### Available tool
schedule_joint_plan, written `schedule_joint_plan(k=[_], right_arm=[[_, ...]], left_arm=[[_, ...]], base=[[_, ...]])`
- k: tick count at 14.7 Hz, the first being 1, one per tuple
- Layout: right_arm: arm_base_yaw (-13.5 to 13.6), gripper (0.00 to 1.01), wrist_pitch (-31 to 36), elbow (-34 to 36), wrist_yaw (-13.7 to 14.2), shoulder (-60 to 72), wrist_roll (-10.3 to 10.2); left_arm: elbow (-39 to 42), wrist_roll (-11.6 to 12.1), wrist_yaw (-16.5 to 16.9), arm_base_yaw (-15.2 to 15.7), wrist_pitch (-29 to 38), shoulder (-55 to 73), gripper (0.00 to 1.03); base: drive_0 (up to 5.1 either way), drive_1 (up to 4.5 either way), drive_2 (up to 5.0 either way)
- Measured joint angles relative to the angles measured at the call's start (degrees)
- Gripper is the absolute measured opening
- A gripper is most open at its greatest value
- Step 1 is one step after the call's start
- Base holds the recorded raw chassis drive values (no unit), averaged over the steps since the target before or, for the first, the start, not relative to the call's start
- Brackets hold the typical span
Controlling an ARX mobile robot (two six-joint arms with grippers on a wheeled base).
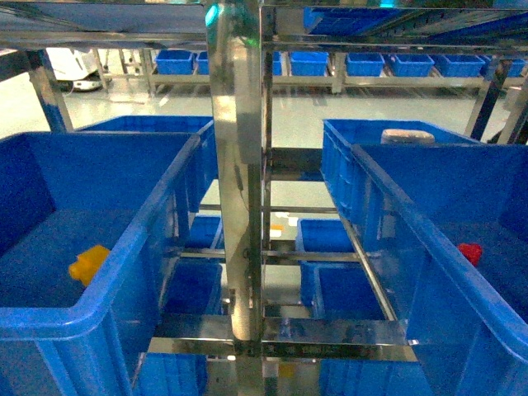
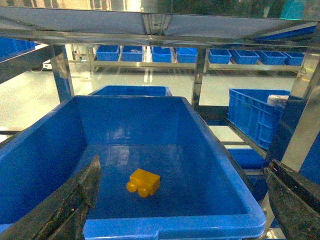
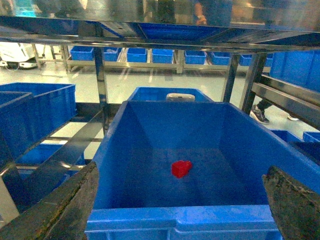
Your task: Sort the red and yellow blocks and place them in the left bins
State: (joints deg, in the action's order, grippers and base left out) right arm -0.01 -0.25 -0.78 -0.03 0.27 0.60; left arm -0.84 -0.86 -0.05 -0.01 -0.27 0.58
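Both claws hang with their dark, worn fingers spread wide apart and nothing between them. Seen from its wrist camera, the left gripper (image 2: 182, 200) frames a large, deep, bright-blue plastic crate (image 2: 170, 227) whose near rim runs just beneath the finger tips; one finger (image 2: 75, 200) shows at the lower left and the other at the lower right. Ahead of this claw and below it, on the crate's glossy floor, lies an orange-yellow plastic toy brick with round studs (image 2: 144, 182), slightly left of the midline between the fingers and not touched by them. The right gripper (image 3: 182, 205) hovers likewise over the near rim of a second deep blue plastic crate (image 3: 180, 222), and a small red plastic block (image 3: 181, 168) rests on that crate's floor ahead of the claw, almost centred between its fingers. From the head camera, a shiny steel rack post (image 1: 239, 190) stands between the two crates, with the yellow brick on the left and the red block on the right.
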Motion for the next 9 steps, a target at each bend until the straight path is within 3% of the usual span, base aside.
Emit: schedule_joint_plan(k=[9], right_arm=[[0.0, 0.98, 0.0, 0.0, 0.0, 0.0, 0.0]], left_arm=[[0.0, 0.0, 0.0, 0.0, 0.0, 0.0, 0.98]], base=[[0.0, 0.00, 0.0]])
